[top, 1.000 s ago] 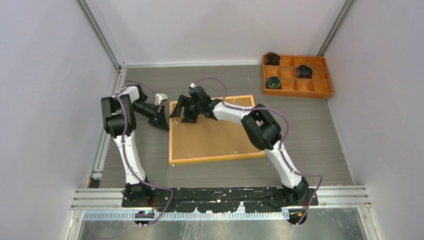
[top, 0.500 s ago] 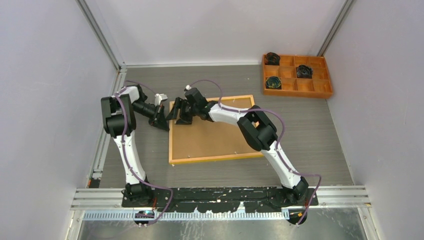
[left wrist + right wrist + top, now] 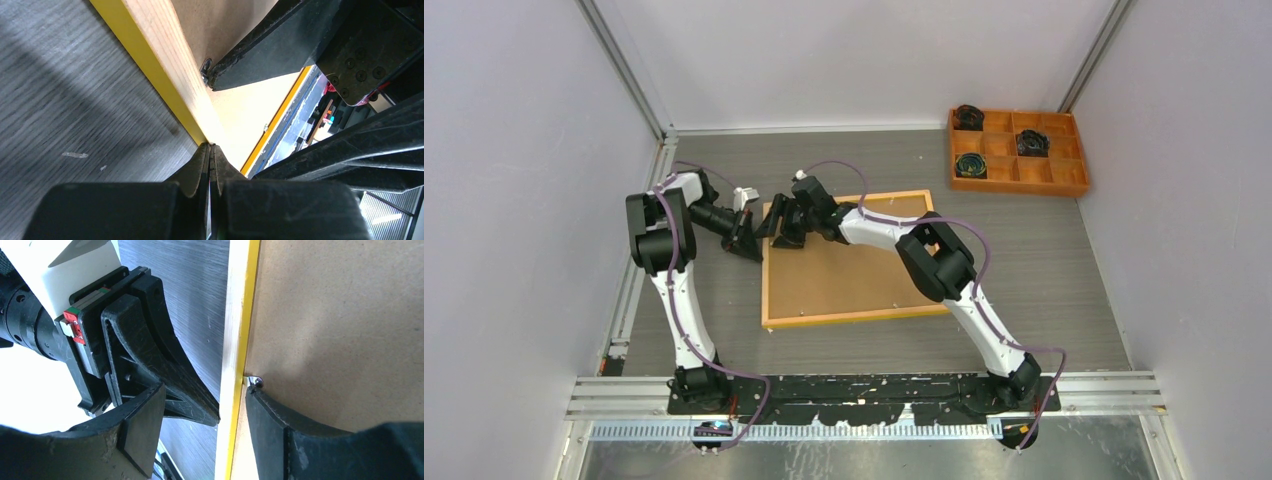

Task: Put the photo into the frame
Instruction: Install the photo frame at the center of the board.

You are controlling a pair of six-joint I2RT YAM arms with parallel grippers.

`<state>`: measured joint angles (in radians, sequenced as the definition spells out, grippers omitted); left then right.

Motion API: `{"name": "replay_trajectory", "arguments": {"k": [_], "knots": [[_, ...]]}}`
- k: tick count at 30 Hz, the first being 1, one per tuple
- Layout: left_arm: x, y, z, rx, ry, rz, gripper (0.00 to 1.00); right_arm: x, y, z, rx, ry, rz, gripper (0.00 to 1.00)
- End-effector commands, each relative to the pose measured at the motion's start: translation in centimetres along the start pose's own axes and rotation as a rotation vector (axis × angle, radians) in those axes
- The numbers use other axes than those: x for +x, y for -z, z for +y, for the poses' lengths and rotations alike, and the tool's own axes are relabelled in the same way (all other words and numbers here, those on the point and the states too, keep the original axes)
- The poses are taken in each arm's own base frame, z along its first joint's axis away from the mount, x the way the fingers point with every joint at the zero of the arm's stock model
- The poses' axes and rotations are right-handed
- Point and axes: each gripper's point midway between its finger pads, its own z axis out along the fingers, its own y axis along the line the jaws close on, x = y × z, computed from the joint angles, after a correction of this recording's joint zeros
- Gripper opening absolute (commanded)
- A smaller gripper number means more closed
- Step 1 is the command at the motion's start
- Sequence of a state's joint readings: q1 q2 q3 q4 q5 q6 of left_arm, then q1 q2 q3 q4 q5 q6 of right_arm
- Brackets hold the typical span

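Note:
The frame (image 3: 854, 317) lies face down on the table, its wood-coloured back up, with a brown backing board (image 3: 844, 275) inside it. The photo is not visible. My left gripper (image 3: 752, 250) is shut, and its tips (image 3: 210, 146) touch the outer edge of the frame's left rail (image 3: 165, 65). My right gripper (image 3: 779, 235) is open and straddles that rail (image 3: 237, 315) near the far left corner. One finger (image 3: 280, 425) rests on the board (image 3: 335, 325) against a small metal tab (image 3: 256, 381). The other finger hangs outside the rail, above the left gripper (image 3: 150, 350).
An orange compartment tray (image 3: 1018, 152) with dark coiled items stands at the back right. Grey walls and metal rails close in the table on three sides. The two grippers are very near each other at the frame's left edge.
My right gripper has moved slightly left at the frame's left rail. The left gripper has stayed in place.

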<state>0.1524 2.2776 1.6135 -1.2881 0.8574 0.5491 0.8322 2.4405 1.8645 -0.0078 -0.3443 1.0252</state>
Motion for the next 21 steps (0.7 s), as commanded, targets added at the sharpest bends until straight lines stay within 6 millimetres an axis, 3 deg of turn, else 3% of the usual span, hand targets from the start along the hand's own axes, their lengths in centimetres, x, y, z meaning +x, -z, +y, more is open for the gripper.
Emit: {"name": "replay_trajectory", "arguments": {"k": [1,7,11,15,17,19,20,21], "knots": [[-1.0,0.0,0.5,-0.025,-0.078,-0.040,0.00,-0.6,-1.1,-0.8,0.030,-0.018,-0.060,0.65],[-1.0,0.0,0.3,-0.021,-0.081,-0.036,0.01,-0.8,-1.1,0.0,-0.002,-0.027,-0.073,0.64],[-1.1,0.5,0.1,-0.028,-0.093,-0.038,0.02,-1.0,0.8,1.4,-0.032,0.025,-0.083,0.65],[-1.1,2.0,-1.0,-0.031,-0.116,-0.055,0.14,-0.2,5.5,3.3,-0.067,0.189,-0.094,0.74],[-0.9,2.8,-1.6,-0.041,-0.132,-0.064,0.20,0.8,8.9,4.1,-0.071,0.303,-0.082,0.78],[-0.7,3.5,-2.4,-0.054,-0.157,-0.072,0.25,2.7,11.7,2.8,-0.024,0.385,-0.042,0.80],[-0.5,4.0,-3.0,-0.059,-0.171,-0.076,0.27,4.5,13.0,0.7,0.034,0.415,0.006,0.82],[-0.3,4.3,-3.5,-0.065,-0.183,-0.081,0.31,5.3,14.4,0.2,0.066,0.460,0.018,0.83]]}}
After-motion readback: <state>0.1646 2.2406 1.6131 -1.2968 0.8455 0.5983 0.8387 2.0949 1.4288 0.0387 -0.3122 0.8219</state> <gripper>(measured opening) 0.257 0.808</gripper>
